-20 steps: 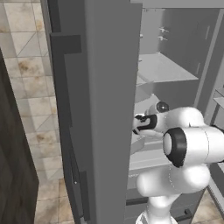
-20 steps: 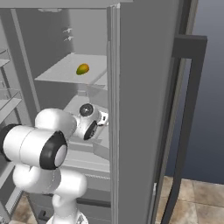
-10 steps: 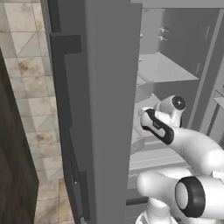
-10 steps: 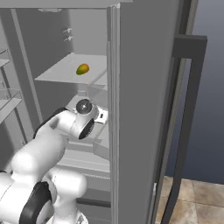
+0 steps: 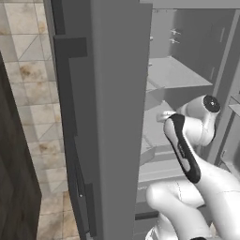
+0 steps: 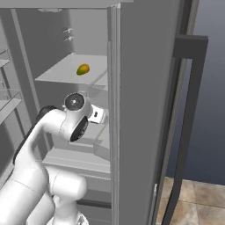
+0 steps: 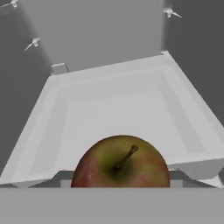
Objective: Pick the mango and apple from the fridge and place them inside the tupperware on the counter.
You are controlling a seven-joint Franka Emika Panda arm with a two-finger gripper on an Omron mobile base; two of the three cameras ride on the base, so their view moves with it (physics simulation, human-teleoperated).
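Inside the fridge (image 6: 145, 110): mango (image 6: 82, 69) upper left of the right base frame, on a shelf (image 6: 66, 72). Apple (image 7: 120, 162) bottom centre of the hand frame, before a bin (image 7: 52, 131) lying behind it.

- The arm (image 5: 187, 154) has swung round: a second ago its big dark-capped elbow joint filled the lower right of the left base view, and now the long white forearm with its dark strip slants up across that spot instead.
- In the right base view, the large joint that sat at the lower left edge has gone; the arm now rises in an arch to the wrist (image 6: 75, 115).
- The wrist stands higher and further out toward the front of the fridge, nearer the shelf (image 6: 66, 72) above.
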